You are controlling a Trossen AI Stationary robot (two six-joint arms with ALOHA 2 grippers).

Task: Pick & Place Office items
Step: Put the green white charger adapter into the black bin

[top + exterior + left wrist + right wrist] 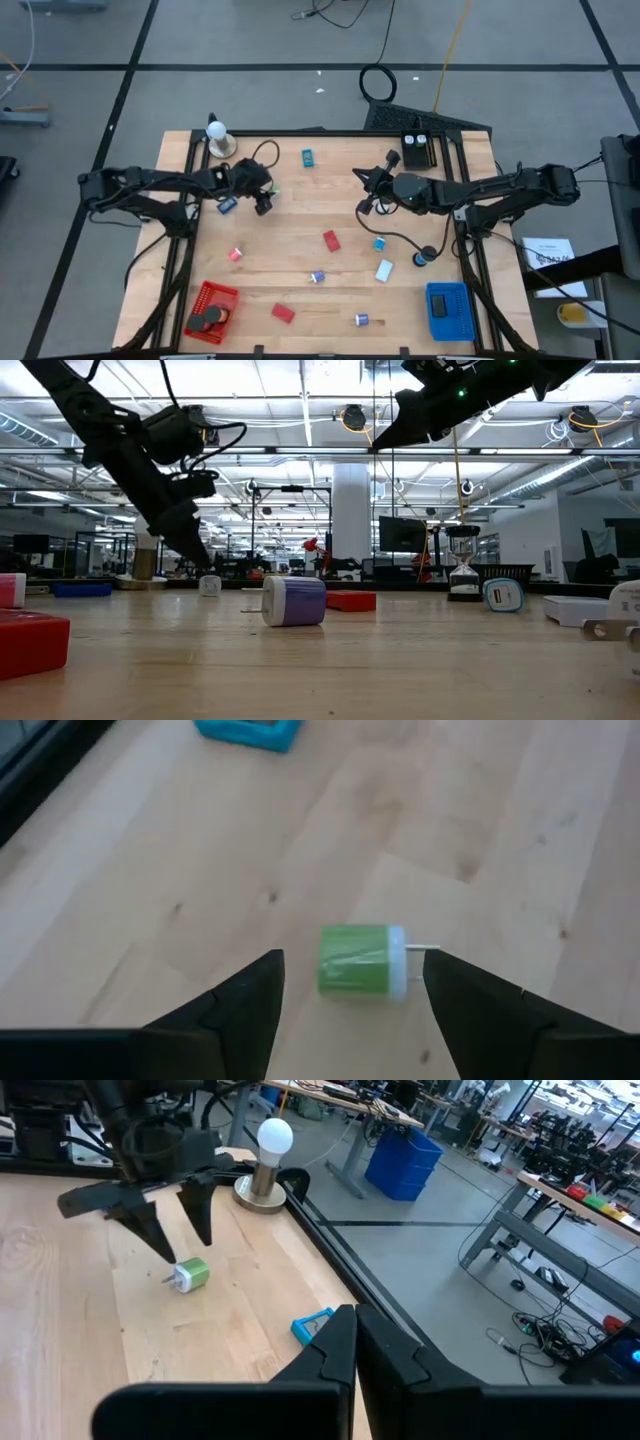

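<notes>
high: left gripper point(263, 203) left of centre over green charger point(274, 190), right gripper point(366, 190) mid-frame | low: purple charger point(294, 601) centre | left wrist: fingers point(240, 1005) spread, green charger point(362, 960) between, untouched | right wrist: fingers point(335, 1345) together

Plug point(362, 961) between left pincer point(352, 982) fingers

**Four cameras, one counter**

High view hangs overhead, looking straight down on the whole counter point(300, 225). Low view sits at counter height, facing level into the room. Left wrist view peers close at the green plug point(362, 960); right wrist view, farther off, shares that plug point(190, 1274).
</notes>
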